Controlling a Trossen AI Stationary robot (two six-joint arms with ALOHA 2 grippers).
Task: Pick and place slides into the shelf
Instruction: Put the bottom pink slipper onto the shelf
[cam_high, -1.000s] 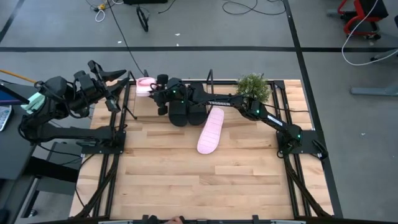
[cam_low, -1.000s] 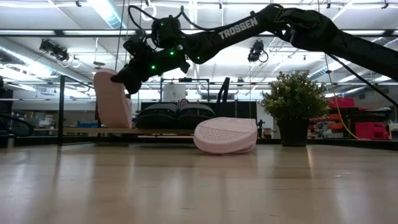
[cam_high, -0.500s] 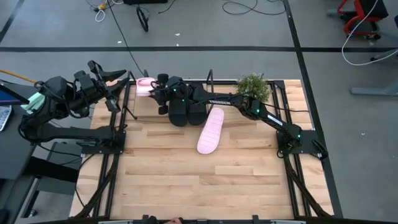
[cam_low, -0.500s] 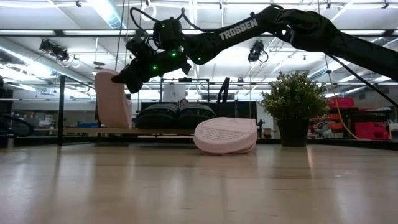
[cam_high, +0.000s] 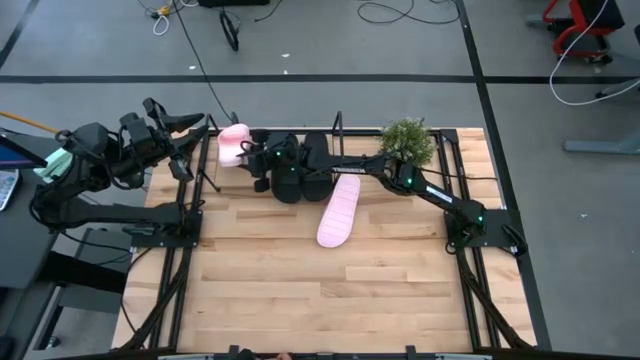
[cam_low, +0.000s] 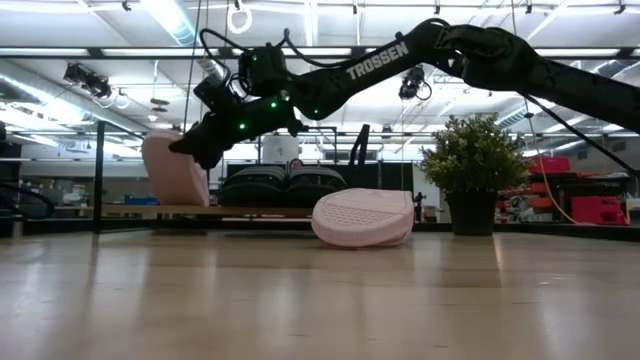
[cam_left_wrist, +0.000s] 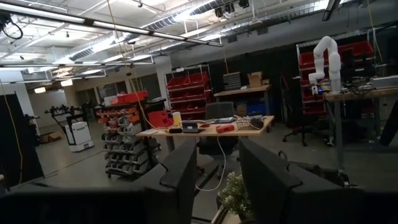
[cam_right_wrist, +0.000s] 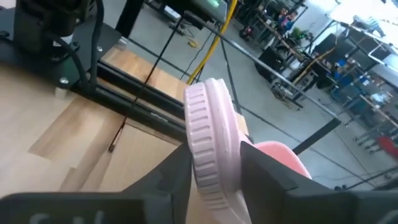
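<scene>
Pink slide (cam_right_wrist: 208, 134) sat edgewise between my opening right gripper (cam_high: 250, 155) fingers, over the shelf (cam_high: 337, 125). Two black slides (cam_high: 300, 170) were already racked beside me; the other pink slide (cam_high: 338, 209) lay in front on the table (cam_high: 300, 290). My left gripper (cam_left_wrist: 217, 180) waited open, well away.

Only legible text: "TROSSEN" in white capitals on the forearm link of the right arm (cam_low: 380, 60), clear in the low view. Same marking shows on that arm in the high view as a small white strip, its letters hard to make out there. No readable print on the slides, shelf or table. Red bins and boxes in the room behind in the left wrist view carry no legible labels.
</scene>
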